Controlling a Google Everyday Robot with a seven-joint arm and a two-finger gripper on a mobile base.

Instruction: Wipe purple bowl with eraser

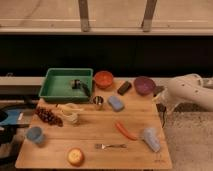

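The purple bowl point(144, 85) sits at the back right of the wooden table point(95, 135). The eraser point(124, 88), a small dark block, lies just left of the bowl and close to it. My white arm point(190, 91) reaches in from the right. Its gripper point(159, 96) hangs at the table's right edge, just right of and slightly nearer than the purple bowl, and apart from the eraser. It holds nothing that I can see.
A green tray point(50, 90) stands at back left, an orange-red bowl point(104, 78) beside it. A metal cup point(98, 102), light-blue pad point(116, 103), carrot point(126, 131), fork point(111, 146), lying bottle point(151, 139), orange point(75, 156), blue cup point(35, 135) and grapes point(48, 116) are spread about.
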